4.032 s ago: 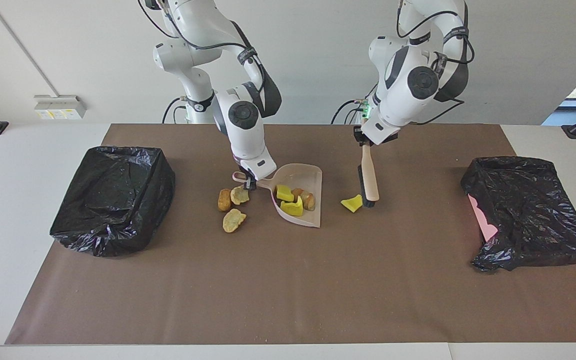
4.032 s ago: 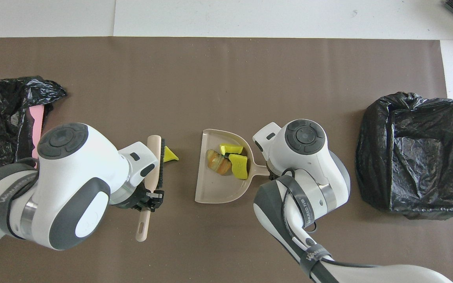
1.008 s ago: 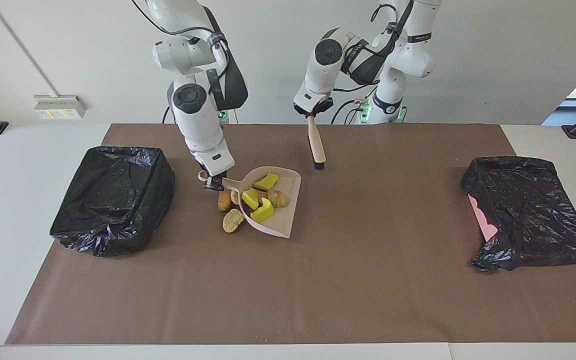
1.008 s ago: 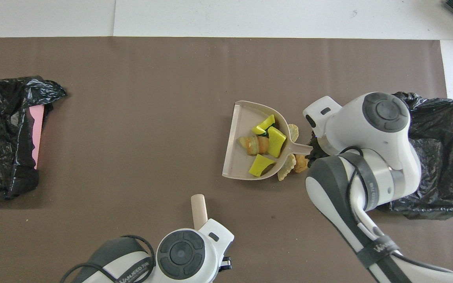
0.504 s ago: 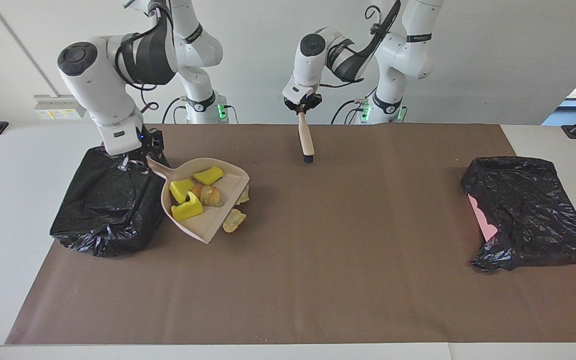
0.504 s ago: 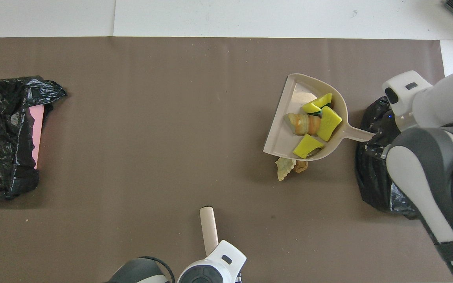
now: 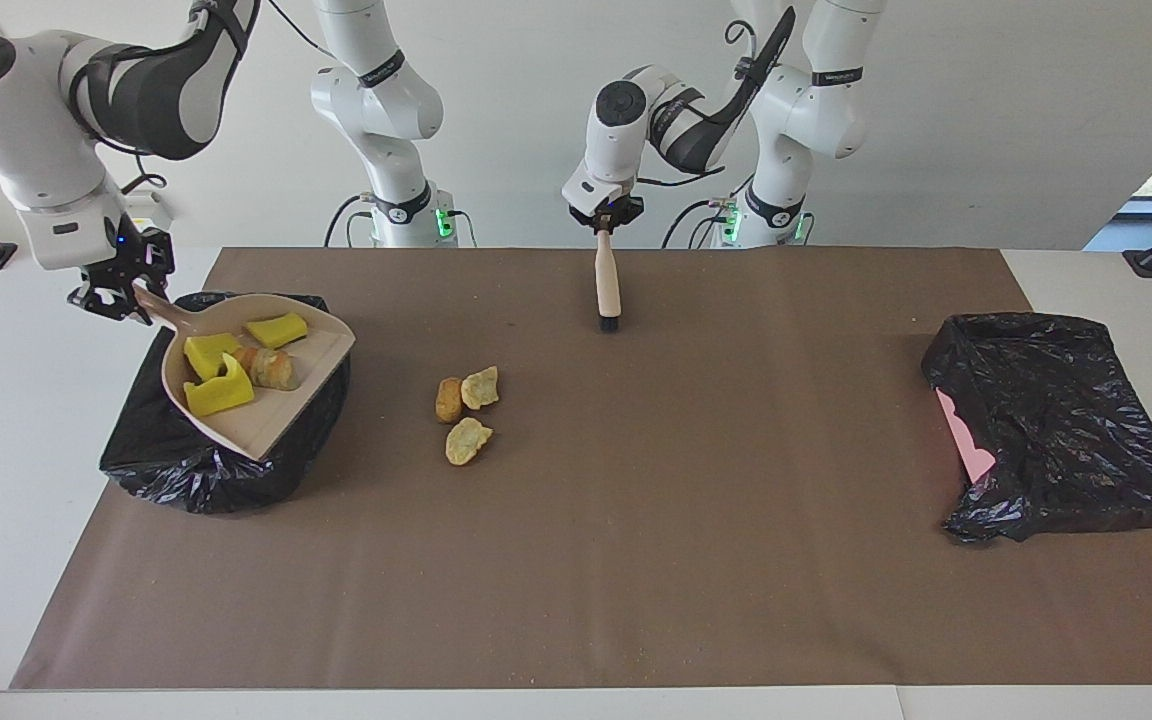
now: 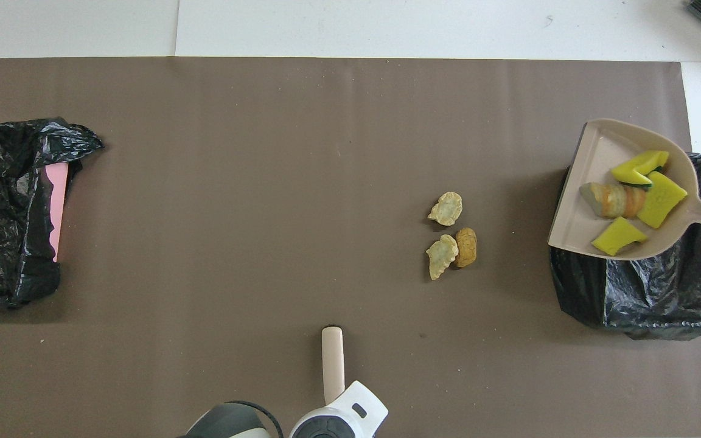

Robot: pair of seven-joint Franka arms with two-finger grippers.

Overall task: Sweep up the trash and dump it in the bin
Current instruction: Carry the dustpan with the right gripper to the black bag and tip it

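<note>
Trash [image 7: 236, 370] in dustpan [image 7: 311, 370] over bin [image 7: 196, 480]; no legible labels.

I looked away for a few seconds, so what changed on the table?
The right end effector carried the loaded dustpan from mid-table to over the black-bagged bin. The left end effector pulled the brush back toward the robots. Three golden-brown scraps stayed put.

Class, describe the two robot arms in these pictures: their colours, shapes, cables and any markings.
Both arms are glossy white, built of rounded segments with dark grey round joint caps. Black cables loop along them, held by black straps with white lettering too small to read. Small green lights glow at both bases. The right pincer and left pincer are black. A small blue light shows on the right wrist.
</note>
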